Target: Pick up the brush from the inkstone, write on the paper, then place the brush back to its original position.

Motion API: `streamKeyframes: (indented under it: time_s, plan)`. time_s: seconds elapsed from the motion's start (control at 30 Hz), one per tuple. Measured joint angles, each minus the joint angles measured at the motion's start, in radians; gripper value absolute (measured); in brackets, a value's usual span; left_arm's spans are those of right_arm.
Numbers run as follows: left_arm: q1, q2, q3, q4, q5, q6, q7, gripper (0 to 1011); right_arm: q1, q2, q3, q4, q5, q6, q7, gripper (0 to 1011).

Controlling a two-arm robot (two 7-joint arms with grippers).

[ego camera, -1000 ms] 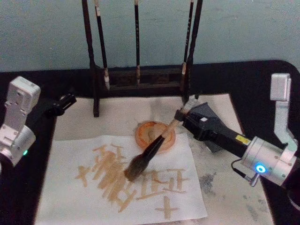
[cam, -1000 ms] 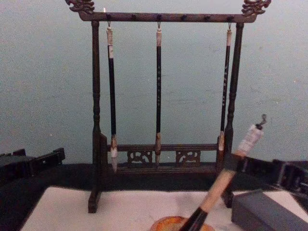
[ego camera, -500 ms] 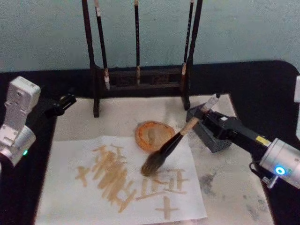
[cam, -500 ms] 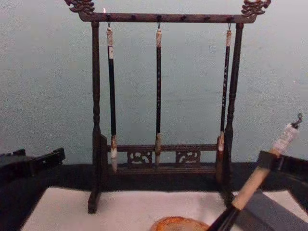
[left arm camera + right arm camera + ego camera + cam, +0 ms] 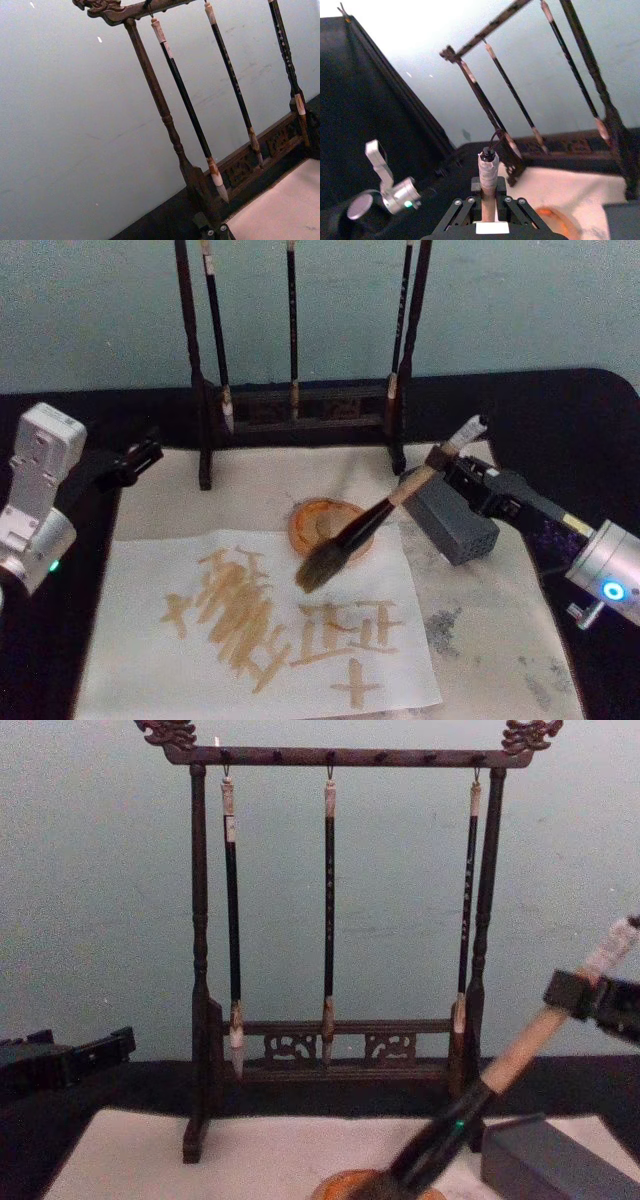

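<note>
Starting at the left, the left gripper (image 5: 132, 461) sits parked off the mat's edge, and honestly I can't tell whether it's open or closed. Next over is the big off-white sheet of paper (image 5: 130, 680), already covered in tan brushstrokes. The real news is just past it. A second ago the bushy bristles of the large tan-handled calligraphy brush (image 5: 385, 510) were down among those strokes, mid-sheet. Now the tip has pulled back up to the sheet's far edge, just beside the near rim of the round orange inkstone dish (image 5: 312, 512). It looks lifted off the paper, though I wouldn't swear to it. In the chest view the black ferrule now hangs right over the dish, whereas before the handle was further left and the tip lower. The right gripper (image 5: 440, 462) has swung right and back, jaws pinching the handle near its whitish end, right above the grey rectangular block (image 5: 460, 525). My read is that the writing's done and we're into the put-it-back step, so the next move needs a gentle lowering onto the dish.
</note>
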Motion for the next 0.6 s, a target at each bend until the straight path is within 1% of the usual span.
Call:
streamKeyframes:
  time_s: [0.13, 0.23, 0.27, 0.3, 0.33, 0.47, 0.5, 0.6]
  plan:
    - [0.000, 0.000, 0.000, 0.000, 0.000, 0.000, 0.000, 1002, 0.020, -0.015, -0.004, 0.002, 0.023, -0.001, 0.007, 161]
    - [0.000, 0.000, 0.000, 0.000, 0.000, 0.000, 0.000, 1002, 0.040, -0.031, -0.009, 0.018, 0.050, 0.000, 0.013, 161]
    - [0.000, 0.000, 0.000, 0.000, 0.000, 0.000, 0.000, 1002, 0.051, -0.040, -0.011, 0.029, 0.068, 0.004, 0.015, 161]
    - [0.000, 0.000, 0.000, 0.000, 0.000, 0.000, 0.000, 1002, 0.051, -0.040, -0.011, 0.029, 0.068, 0.004, 0.015, 161]
    - [0.000, 0.000, 0.000, 0.000, 0.000, 0.000, 0.000, 1002, 0.066, -0.053, -0.014, 0.050, 0.098, 0.016, 0.015, 161]
    - [0.000, 0.000, 0.000, 0.000, 0.000, 0.000, 0.000, 1002, 0.085, -0.070, -0.016, 0.080, 0.137, 0.030, 0.013, 161]
    - [0.000, 0.000, 0.000, 0.000, 0.000, 0.000, 0.000, 1002, 0.094, -0.078, -0.016, 0.098, 0.157, 0.037, 0.010, 161]
    - [0.000, 0.000, 0.000, 0.000, 0.000, 0.000, 0.000, 1000, 0.108, -0.090, -0.016, 0.125, 0.181, 0.043, 0.001, 161]
